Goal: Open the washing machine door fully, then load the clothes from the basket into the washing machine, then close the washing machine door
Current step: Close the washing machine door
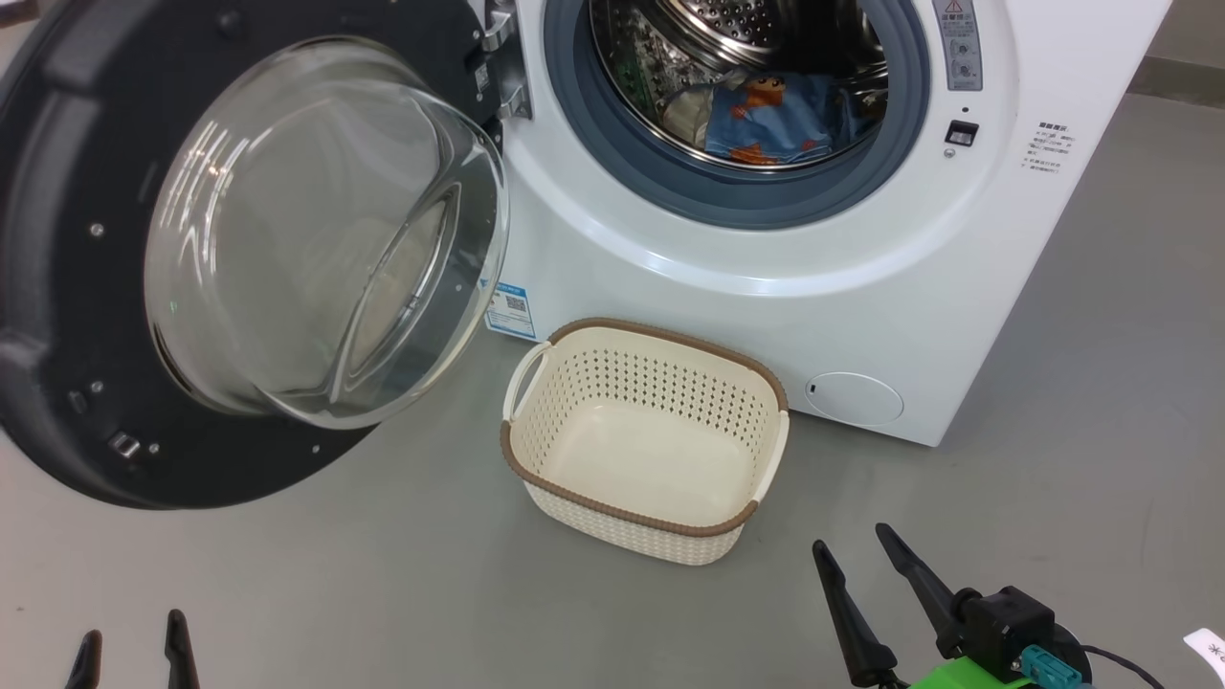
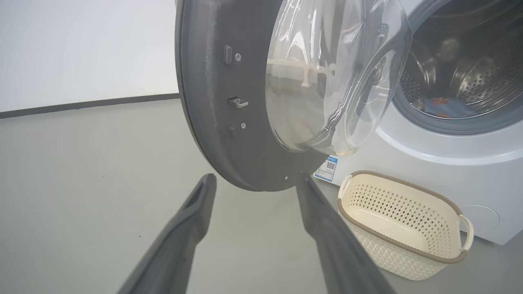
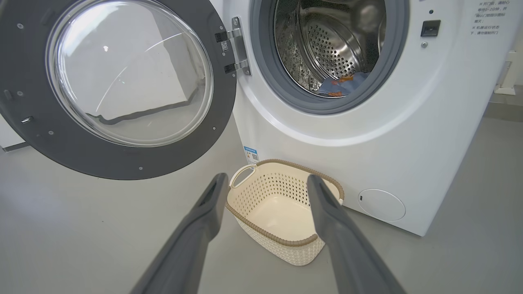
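The washing machine (image 1: 861, 287) stands with its door (image 1: 57, 287) swung wide to the left, glass bowl (image 1: 325, 239) bulging outward. The clothes (image 1: 780, 120), blue with orange prints, lie inside the steel drum (image 3: 327, 45). On the floor before the machine, the cream basket (image 1: 756, 383) sits with nothing in it. My left gripper (image 1: 131, 646) is open at the lower left, below the door's rim (image 2: 212, 134). My right gripper (image 1: 852, 545) is open at the lower right, just right of the basket, holding nothing.
Grey floor (image 1: 335, 574) spreads around the machine. A round white flap (image 1: 854, 398) sits low on the machine front, and a blue label (image 1: 510, 310) is behind the basket. A white wall with dark skirting (image 2: 81, 104) stands beyond the door.
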Robot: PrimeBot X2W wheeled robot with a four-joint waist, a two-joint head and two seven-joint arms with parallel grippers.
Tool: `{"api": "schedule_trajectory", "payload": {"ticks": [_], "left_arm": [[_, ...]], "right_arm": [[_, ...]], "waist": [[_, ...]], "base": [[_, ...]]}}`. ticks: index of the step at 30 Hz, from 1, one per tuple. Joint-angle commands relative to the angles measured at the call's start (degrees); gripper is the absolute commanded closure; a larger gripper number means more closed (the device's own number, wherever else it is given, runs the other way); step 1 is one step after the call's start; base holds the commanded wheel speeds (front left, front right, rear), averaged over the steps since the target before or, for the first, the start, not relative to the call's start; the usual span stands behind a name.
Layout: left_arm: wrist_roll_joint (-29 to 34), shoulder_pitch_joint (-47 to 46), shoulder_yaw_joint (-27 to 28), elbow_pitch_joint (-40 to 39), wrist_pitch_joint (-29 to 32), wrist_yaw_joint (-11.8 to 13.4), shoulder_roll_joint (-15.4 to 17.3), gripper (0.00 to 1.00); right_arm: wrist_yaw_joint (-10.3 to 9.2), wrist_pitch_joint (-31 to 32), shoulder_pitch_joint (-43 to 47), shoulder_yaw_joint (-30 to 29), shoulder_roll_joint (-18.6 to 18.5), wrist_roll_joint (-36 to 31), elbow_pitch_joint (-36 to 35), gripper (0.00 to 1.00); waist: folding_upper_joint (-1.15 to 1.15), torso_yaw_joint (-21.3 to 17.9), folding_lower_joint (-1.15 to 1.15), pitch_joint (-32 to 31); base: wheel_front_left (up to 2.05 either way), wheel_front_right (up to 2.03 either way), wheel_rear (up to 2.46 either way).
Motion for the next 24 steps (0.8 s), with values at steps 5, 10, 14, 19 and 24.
{"api": "schedule_trajectory", "payload": {"ticks": [5, 10, 14, 19, 24], "left_arm": [[-0.39, -1.84, 1.8, -1.31, -0.37, 0.3, 0.71, 0.0], [-0.27, -1.84, 1.94, -1.58, -0.37, 0.32, 0.71, 0.0], [-0.23, -1.88, 2.04, -1.65, -0.37, 0.24, 0.71, 0.0], [-0.72, -2.05, 2.12, -1.04, -0.37, 0.17, 0.71, 1.0], [-4.39, -2.73, 2.49, -0.49, -0.37, -0.16, 0.71, 1.0]], "right_arm": [[0.09, -0.28, -1.83, 1.3, -0.08, -0.12, -1.2, 0.0], [0.09, -0.28, -1.96, 1.4, -0.08, 0.16, -1.16, 0.0], [0.09, -0.28, -2.0, 1.26, -0.08, 0.28, -1.21, 0.0], [0.09, -0.28, -2.07, 1.24, -0.08, 0.38, -1.25, 0.0], [0.09, -0.28, -2.03, 1.21, -0.08, 0.49, -1.31, 0.0]], "waist": [[0.0, -0.46, 0.0, 0.19], [0.0, -0.85, 0.0, 0.21], [0.0, -1.06, 0.0, 0.27], [0.0, -1.32, 0.0, 0.34], [0.0, -1.4, 0.0, 0.4]], "base": [[0.0, 0.0, 0.0], [0.0, 0.0, 0.0], [0.0, 0.0, 0.0], [0.0, 0.0, 0.0], [0.0, 0.0, 0.0]]}}
